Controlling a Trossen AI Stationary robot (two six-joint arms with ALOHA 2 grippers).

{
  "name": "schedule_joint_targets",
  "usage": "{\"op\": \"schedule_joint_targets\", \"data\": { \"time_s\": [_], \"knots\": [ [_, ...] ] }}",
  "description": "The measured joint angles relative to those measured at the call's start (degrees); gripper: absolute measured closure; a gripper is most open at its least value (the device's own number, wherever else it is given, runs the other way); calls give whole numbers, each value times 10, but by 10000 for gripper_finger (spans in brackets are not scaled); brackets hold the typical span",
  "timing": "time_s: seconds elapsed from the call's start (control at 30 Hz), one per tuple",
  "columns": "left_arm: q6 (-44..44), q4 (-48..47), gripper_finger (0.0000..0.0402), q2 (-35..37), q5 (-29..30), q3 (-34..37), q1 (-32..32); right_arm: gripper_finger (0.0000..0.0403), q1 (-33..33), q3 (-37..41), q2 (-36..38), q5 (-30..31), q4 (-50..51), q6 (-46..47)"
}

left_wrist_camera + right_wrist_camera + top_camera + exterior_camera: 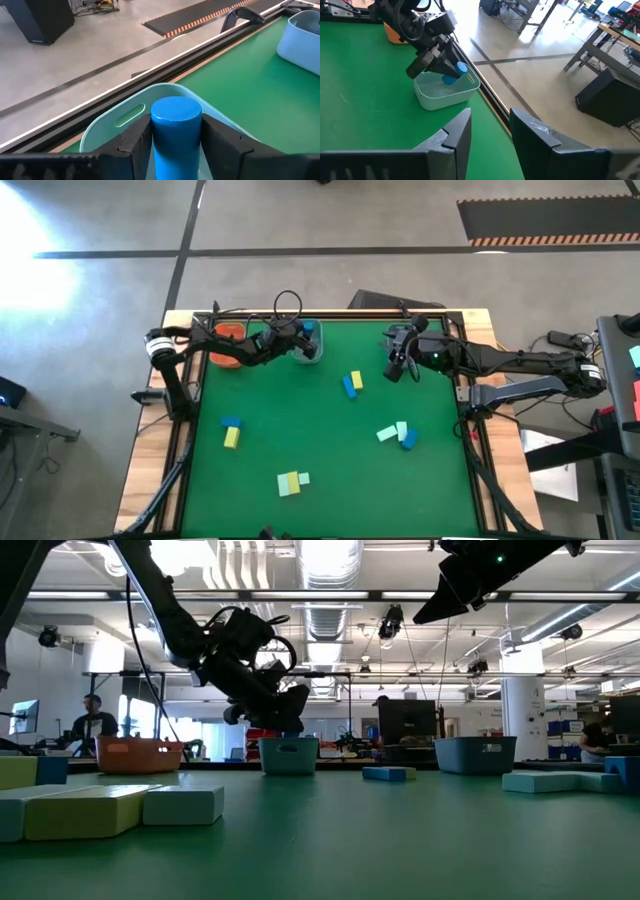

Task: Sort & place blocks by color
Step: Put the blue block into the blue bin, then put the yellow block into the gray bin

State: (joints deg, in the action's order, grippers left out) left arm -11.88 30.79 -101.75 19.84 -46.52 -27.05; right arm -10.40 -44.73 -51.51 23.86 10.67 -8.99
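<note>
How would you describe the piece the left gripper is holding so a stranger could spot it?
Find the pale bin at the far edge of the green table, next to the orange bin. The left gripper holds a blue cylinder above it. It is round, unlike the boxy blocks.

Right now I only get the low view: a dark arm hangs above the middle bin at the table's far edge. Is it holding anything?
Observer: Yes. The left wrist view shows the left gripper shut on a blue cylinder, just above the pale bin.
Operator: And the arm at my picture's top?
Observer: That is the right arm. Its wrist view shows the right gripper open, with nothing between its fingers.
Operator: Are there many blocks left to sort?
Observer: From above, the blocks lie in four small groups on the green mat.
</note>
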Motion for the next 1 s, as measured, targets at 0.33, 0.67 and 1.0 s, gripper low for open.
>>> {"op": "schedule_joint_targets", "data": {
  "time_s": [0.33,0.67,1.0],
  "knots": [
    [-13,-3,215,5,-9,0,0,280,0,0,0,0,0,0],
    [-11,-115,214,106,-56,0,22,280,0,0,0,0,0,0],
    [-62,-450,214,299,-64,-1,119,280,0,0,0,0,0,4]
  ]
}}
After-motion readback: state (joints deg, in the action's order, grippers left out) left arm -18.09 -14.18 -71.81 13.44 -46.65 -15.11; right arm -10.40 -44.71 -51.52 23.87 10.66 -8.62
